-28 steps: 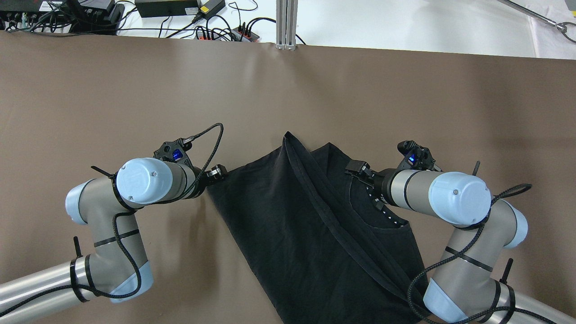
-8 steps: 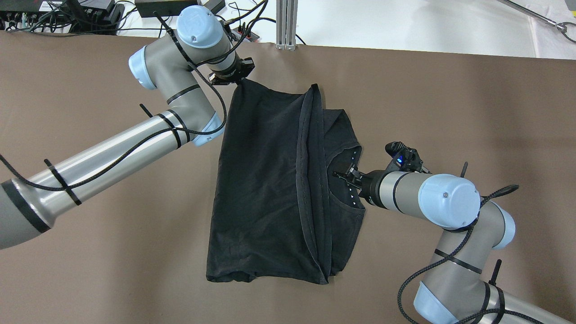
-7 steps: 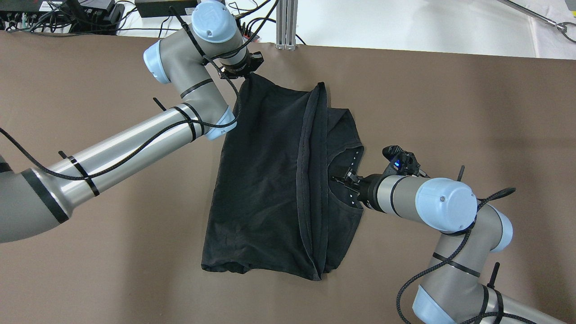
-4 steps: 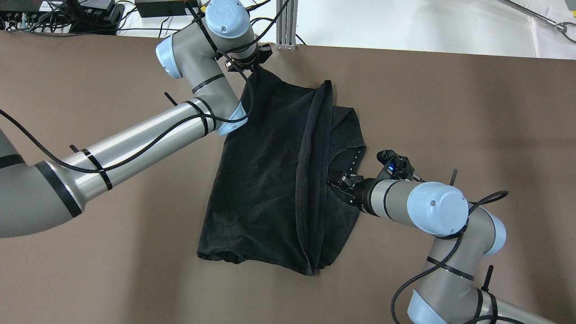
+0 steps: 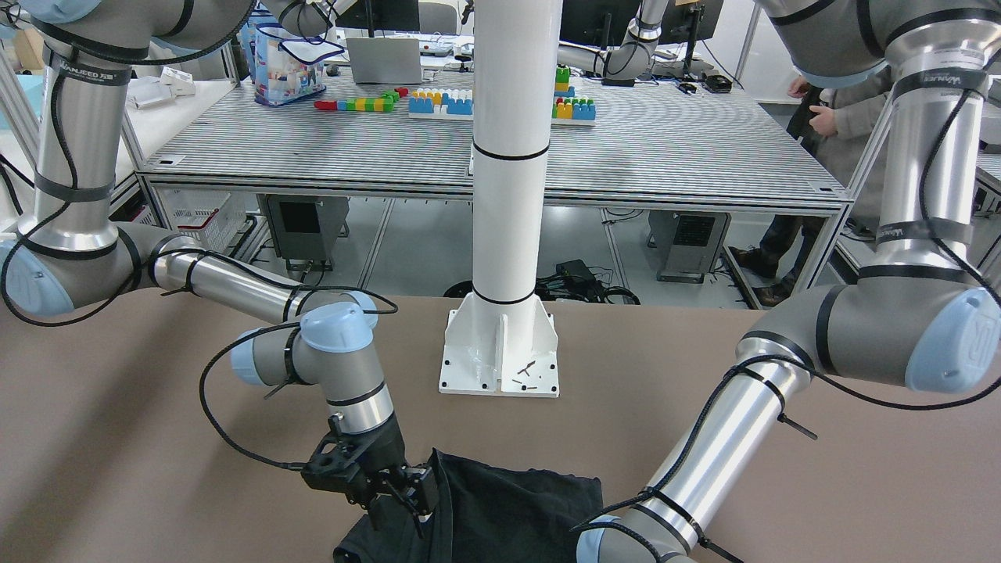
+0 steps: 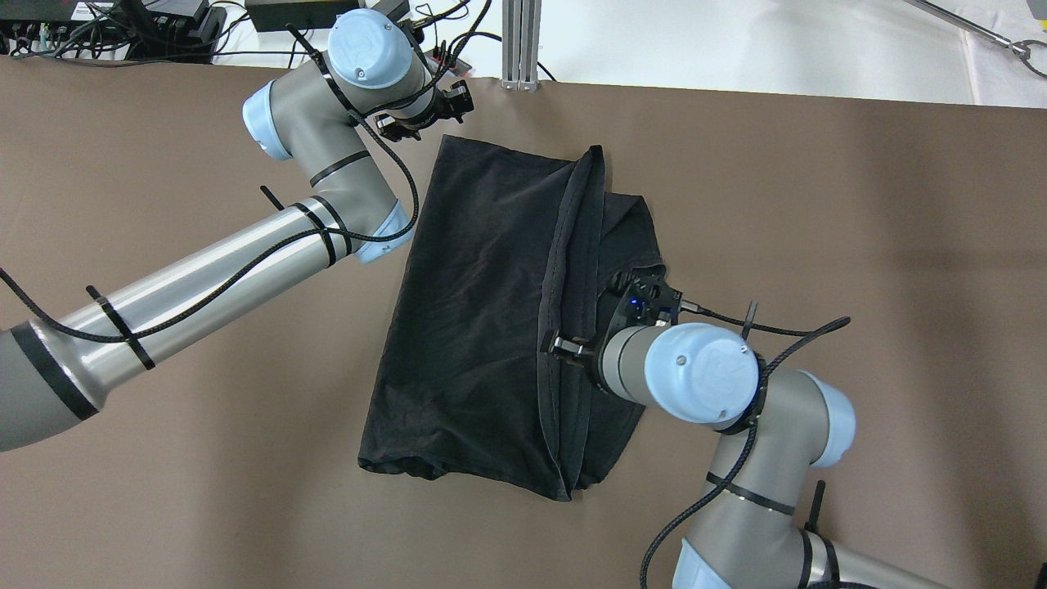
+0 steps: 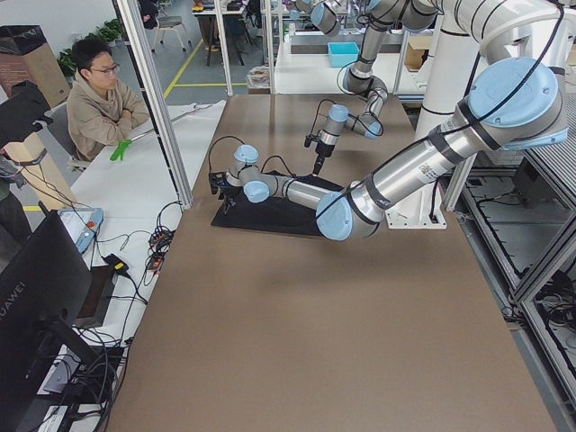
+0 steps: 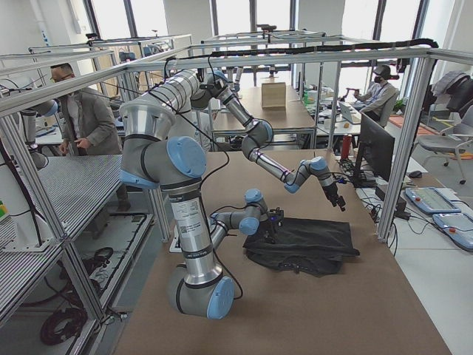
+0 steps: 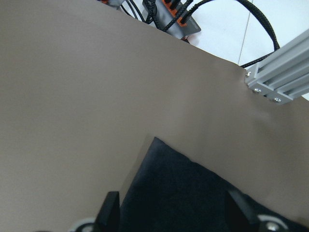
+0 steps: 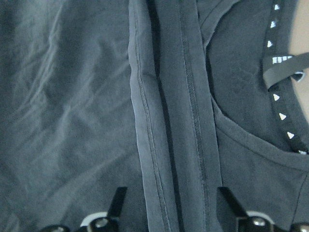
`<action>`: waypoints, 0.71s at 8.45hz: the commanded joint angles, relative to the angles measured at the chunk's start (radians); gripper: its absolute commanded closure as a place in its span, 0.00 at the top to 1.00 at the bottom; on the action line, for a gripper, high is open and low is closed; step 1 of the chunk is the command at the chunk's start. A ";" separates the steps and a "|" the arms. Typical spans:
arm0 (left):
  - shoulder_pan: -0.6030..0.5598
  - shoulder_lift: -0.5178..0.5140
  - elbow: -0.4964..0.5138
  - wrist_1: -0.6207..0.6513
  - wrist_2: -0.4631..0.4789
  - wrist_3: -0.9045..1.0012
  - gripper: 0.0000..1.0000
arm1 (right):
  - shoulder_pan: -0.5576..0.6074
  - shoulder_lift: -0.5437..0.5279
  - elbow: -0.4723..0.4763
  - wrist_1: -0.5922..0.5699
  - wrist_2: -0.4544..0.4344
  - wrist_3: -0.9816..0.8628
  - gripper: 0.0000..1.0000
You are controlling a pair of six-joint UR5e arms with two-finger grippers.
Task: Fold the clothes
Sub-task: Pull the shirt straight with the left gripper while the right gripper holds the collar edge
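The black cloth (image 6: 474, 311) lies on the brown table, folded over, with a hemmed band (image 6: 564, 245) running down its middle. My left gripper (image 6: 421, 110) is open and empty, just beyond the cloth's far left corner (image 9: 159, 147). The left wrist view shows that gripper (image 9: 174, 212) with its fingers apart above the corner. My right gripper (image 6: 564, 348) hovers over the hemmed band. In the right wrist view it (image 10: 172, 203) is open, with the band (image 10: 169, 121) between its fingers and a collar with white triangles (image 10: 285, 121) to the right.
The white pole's base plate (image 5: 500, 360) stands on the table at the robot's side of the cloth (image 5: 508, 508). Cables and a power strip (image 6: 409, 57) and an aluminium post (image 6: 519, 41) lie past the far table edge. Brown table (image 6: 818, 204) extends to both sides.
My left gripper has let go of the cloth's far left corner, which now lies on the table, and drew back left. My right gripper moved left from the collar to the hemmed band.
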 commanded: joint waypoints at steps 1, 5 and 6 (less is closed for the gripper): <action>0.002 0.057 -0.074 0.005 0.004 -0.015 1.00 | -0.130 0.019 -0.011 -0.088 -0.082 -0.294 0.36; 0.002 0.068 -0.074 0.004 0.006 -0.018 1.00 | -0.167 0.028 -0.018 -0.089 -0.088 -0.353 0.31; 0.004 0.071 -0.074 0.004 0.007 -0.018 1.00 | -0.167 0.025 -0.020 -0.091 -0.088 -0.355 0.26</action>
